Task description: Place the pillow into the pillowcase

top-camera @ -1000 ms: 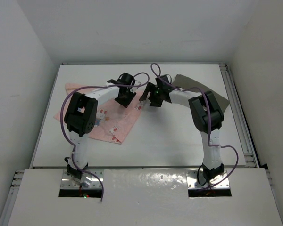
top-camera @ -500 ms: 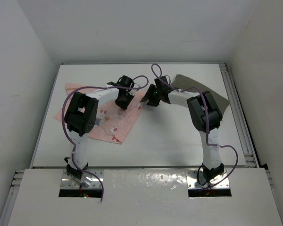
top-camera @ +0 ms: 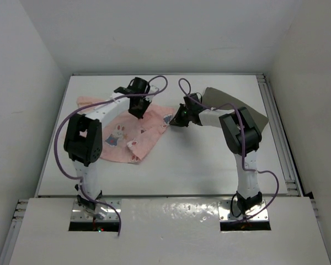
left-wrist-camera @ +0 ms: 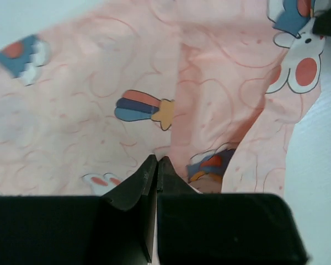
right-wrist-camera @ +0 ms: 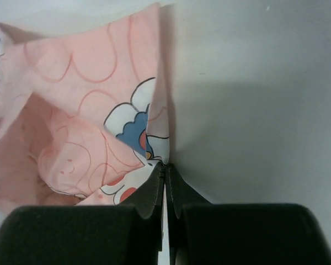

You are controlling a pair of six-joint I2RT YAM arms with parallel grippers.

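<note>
Current state, as I read it from the console:

1. Left claw (top-camera: 138, 114) – the fingers are pressed together. In the left wrist view the tips (left-wrist-camera: 157, 163) meet on a raised fold of the pillowcase (left-wrist-camera: 94, 105), and the crease runs straight up from them. I read this as a clamp on the cloth.

2. Right claw (top-camera: 174, 122) – the fingers are together as well. In the right wrist view the tips (right-wrist-camera: 164, 168) pinch the edge of the pillowcase (right-wrist-camera: 83, 105), just where a printed rabbit's ear and a blue mark meet the hem. Bare bench (right-wrist-camera: 254, 94) lies to the right of that edge.

3. Pillowcase (top-camera: 146, 132) – it lies on the left half of the bench (top-camera: 198, 160), partly under the left arm. The corner toward the middle is bunched and creased between the two claws; the rest spreads flat toward the left edge.

4. Pillow (top-camera: 223, 98) – it rests flat at the far right of the bench, behind the right arm, which covers part of it. It lies apart from the pillowcase and outside it. I cannot tell from the overhead view whether the right arm touches it.

5. The two claws sit near each other, the right one low at the cloth, the left one raised higher.
</note>
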